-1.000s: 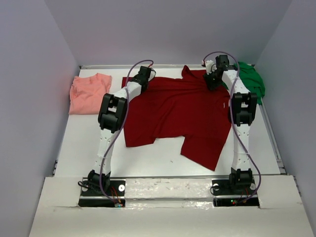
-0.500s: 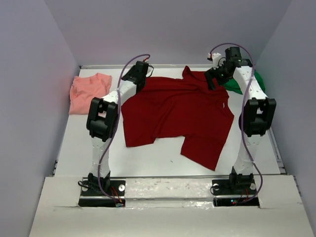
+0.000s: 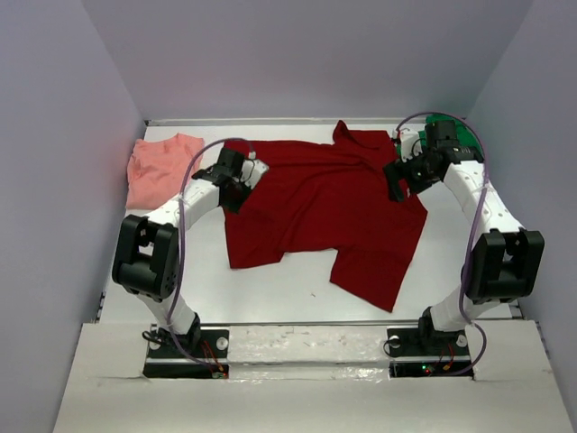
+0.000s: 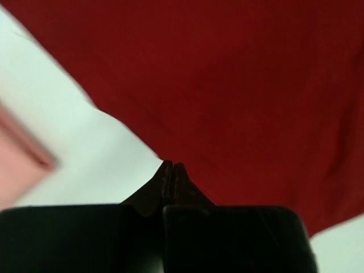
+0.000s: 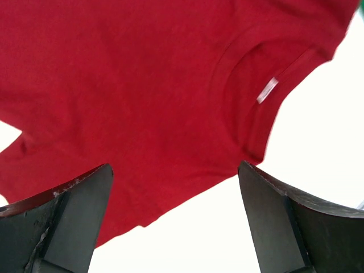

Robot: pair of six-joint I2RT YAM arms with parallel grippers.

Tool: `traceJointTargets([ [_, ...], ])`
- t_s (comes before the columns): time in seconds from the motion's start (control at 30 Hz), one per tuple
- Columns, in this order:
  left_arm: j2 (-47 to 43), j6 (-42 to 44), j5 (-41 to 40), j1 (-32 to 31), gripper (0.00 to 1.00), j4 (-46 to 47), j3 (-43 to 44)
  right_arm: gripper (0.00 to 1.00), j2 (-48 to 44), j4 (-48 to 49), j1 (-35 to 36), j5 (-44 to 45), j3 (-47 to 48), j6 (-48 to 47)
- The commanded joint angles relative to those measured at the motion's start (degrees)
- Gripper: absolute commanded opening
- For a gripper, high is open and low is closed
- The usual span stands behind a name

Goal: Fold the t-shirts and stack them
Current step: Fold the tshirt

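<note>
1. The only label in sight is showing in the right wrist view. It is a small white tag (image 5: 267, 90) sewn at the neckband of the dark red shirt (image 3: 329, 212), and it is coming through too blurred for any writing to be read.
2. Three t-shirts are lying on the white table (image 3: 288, 293): one dark red, one salmon-pink and one bright green.
3. The dark red shirt is lying spread and wrinkled across the middle of the table. Its neck opening is sitting at its right side, and one corner is trailing toward the arms' bases.
4. The salmon-pink shirt (image 3: 162, 170) is lying folded into a rough square at the far left of the table, apart from the red one. It is also showing as a pink blur at the left edge of the left wrist view.
5. The bright green shirt (image 3: 465, 137) is sitting at the far right corner, and the right arm (image 3: 505, 262) is hiding most of it.
6. Two arms are reaching over the table, each carrying one gripper.
7. The left gripper (image 4: 172, 170) is pressing its fingertips tightly together right at the left edge of the dark red shirt. Whether any cloth is being pinched between them cannot be told.
8. The right gripper (image 5: 173, 170) is hanging above the red shirt's neckband with its two fingers (image 5: 74, 222) spread wide apart, holding nothing.
</note>
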Motion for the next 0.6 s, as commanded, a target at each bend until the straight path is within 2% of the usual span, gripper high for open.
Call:
traceJointTargets([
  [0.0,-4.35,1.19,7.87,-0.18,0.00,-2.36,-7.07,0.96,-5.60,4.87,0.02,-1.65,-5.00,3.53],
  [0.3,-7.79,5.32,10.16,-0.27,0.00,-4.12,-11.57,0.95,-10.79,6.45,0.02,-1.74,-12.75,5.30],
  [0.57,-8.84,5.67,14.28,-0.70,0.00,-3.85,-13.68,0.95,-10.10,6.45,0.02,-1.48,-13.55,5.48],
])
